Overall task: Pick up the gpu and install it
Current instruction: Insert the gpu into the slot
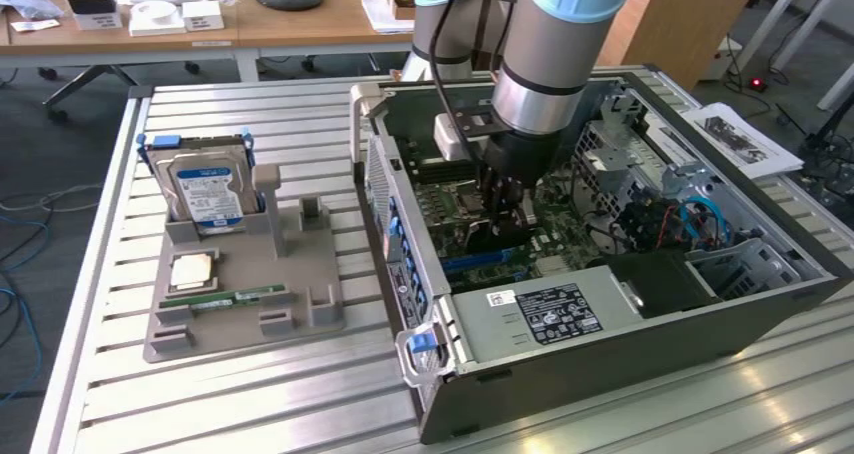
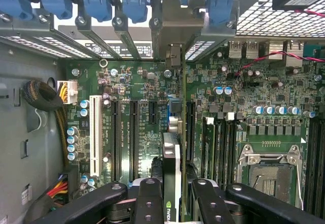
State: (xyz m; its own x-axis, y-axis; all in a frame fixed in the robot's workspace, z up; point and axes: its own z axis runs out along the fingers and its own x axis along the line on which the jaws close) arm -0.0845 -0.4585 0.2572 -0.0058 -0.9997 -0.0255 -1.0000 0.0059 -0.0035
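The gpu (image 2: 171, 153) is a thin dark card seen edge-on, with a greyish metal edge and a small green logo near my fingers. My gripper (image 2: 172, 191) is shut on it, one black finger (image 2: 148, 198) on each face. The card stands upright over the motherboard (image 2: 254, 92), between the long black expansion slots (image 2: 133, 132), and its far end reaches the rear bracket openings (image 2: 172, 56). In the exterior view, my gripper (image 1: 505, 199) is deep inside the open computer case (image 1: 747, 304), with the gpu (image 1: 494, 237) just above the board; whether it touches a slot I cannot tell.
An empty processor socket (image 2: 269, 168) and cable bundles (image 2: 43, 94) lie beside the slots. On the exterior view's left, a grey holder (image 1: 314, 284) carries a silver hard drive (image 1: 207, 189), a green memory stick (image 1: 220, 299) and a chip (image 1: 191, 269). The power supply (image 1: 547, 314) fills the case's near end.
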